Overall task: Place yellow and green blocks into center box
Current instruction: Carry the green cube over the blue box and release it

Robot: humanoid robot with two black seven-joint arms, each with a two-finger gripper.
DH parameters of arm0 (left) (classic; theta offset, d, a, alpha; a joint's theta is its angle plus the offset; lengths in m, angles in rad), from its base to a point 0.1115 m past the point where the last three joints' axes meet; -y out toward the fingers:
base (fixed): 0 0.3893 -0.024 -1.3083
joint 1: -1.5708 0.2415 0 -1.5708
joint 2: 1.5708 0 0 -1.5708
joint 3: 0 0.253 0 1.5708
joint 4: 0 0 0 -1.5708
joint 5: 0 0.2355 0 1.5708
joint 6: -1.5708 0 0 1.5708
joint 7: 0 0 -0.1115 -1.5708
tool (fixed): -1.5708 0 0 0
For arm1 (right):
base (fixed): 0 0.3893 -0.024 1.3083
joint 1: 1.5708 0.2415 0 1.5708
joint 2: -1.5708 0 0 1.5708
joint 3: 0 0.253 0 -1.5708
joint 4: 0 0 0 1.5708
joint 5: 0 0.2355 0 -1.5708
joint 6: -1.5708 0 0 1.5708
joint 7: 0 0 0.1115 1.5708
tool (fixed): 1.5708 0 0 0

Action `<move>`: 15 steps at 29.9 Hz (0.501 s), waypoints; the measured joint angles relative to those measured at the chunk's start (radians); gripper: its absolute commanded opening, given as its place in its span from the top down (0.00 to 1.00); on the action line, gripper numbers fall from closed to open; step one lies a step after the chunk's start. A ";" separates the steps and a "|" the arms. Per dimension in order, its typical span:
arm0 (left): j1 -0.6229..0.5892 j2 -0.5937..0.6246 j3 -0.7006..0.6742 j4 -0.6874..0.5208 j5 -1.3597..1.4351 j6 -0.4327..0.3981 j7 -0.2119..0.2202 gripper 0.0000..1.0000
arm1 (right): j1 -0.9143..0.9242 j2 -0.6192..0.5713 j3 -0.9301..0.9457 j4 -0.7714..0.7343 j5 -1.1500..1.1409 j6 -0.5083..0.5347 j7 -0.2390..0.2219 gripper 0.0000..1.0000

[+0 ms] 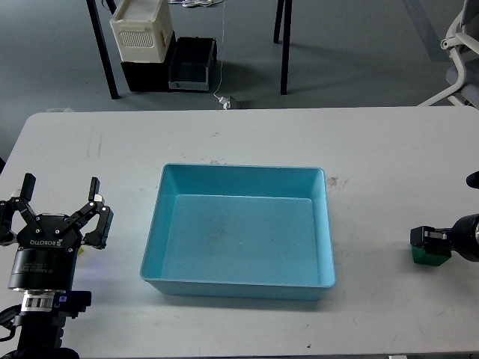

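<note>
The light blue center box (238, 287) sits in the middle of the white table, with nothing inside it. The green block (429, 256) rests on the table to the right of the box. My right gripper (428, 238) is low over the block and covers its top; it is dark and seen end-on, so I cannot tell its fingers apart. My left gripper (60, 188) is open and empty at the table's left, fingers pointing away from me. The yellow block does not show plainly.
The table's front edge runs along the bottom of the picture. Beyond the far edge, on the floor, stand table legs, a white crate on a black box (142, 34) and a white chair (464, 52) at the far right.
</note>
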State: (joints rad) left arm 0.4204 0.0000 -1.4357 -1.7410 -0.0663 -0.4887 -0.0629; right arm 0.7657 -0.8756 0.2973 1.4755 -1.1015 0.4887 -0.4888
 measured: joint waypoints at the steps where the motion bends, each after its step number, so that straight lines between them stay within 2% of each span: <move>1: 0.000 0.000 0.000 0.000 0.000 0.000 0.000 0.00 | 0.004 -0.002 0.004 0.016 0.001 0.000 0.000 0.95; 7: 0.001 0.000 0.000 0.000 0.000 0.000 0.000 0.00 | 0.067 -0.022 0.031 0.103 0.032 0.000 0.000 0.95; 15: 0.000 0.000 0.002 0.000 0.000 0.000 0.000 0.00 | 0.321 -0.021 0.010 0.155 0.296 0.000 0.000 0.93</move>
State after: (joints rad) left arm 0.4208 0.0000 -1.4340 -1.7410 -0.0663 -0.4887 -0.0629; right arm 1.0864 -0.8964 0.3074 1.6309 -0.8055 0.4886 -0.4888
